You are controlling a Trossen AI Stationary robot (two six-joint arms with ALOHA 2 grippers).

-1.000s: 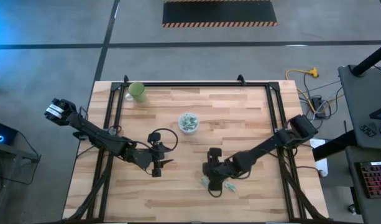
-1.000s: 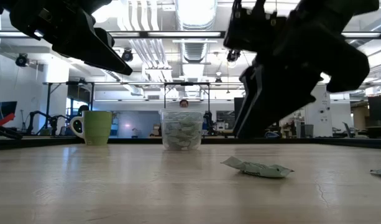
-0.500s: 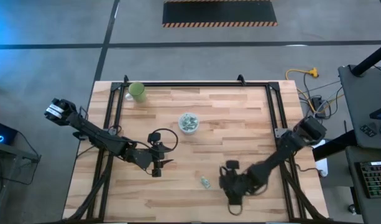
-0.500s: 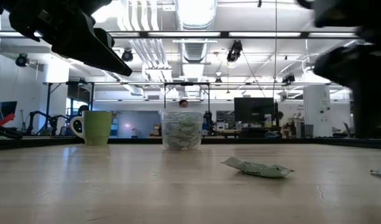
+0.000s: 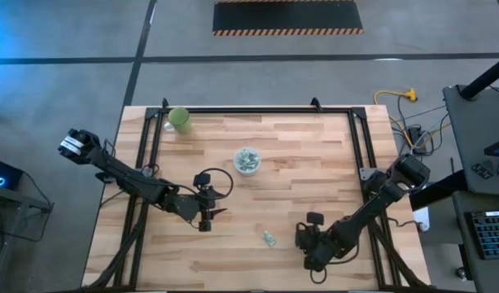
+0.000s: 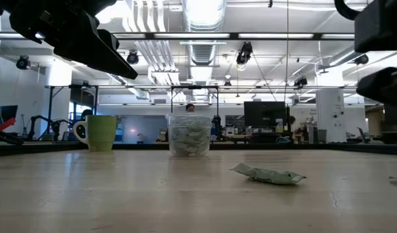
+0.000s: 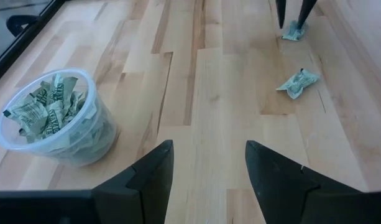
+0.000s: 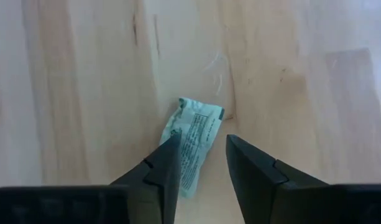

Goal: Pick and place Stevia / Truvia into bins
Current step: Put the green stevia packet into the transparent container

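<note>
Two pale green packets lie flat on the wood table. One packet lies free, left of my right gripper. The other packet lies under my right gripper, which is open and points down with a finger on either side of it. The clear cup stands near the table's middle and holds several packets. My left gripper is open and hovers left of the free packet, holding nothing. My right gripper comes from above, pointing down, with its fingers on either side of one end of the packet. The packet lies flat on the table. Whether the fingertips touch it, I cannot tell.
An opaque green mug stands at the table's far left corner. A black frame runs along the far and side edges. Bare wood lies between the cup and the packets.
My right gripper has moved from over the free packet toward the table's right and near edge, and now stands over the other packet. The free packet, hidden under the gripper a second ago, now shows on the table. The left arm has kept still.
</note>
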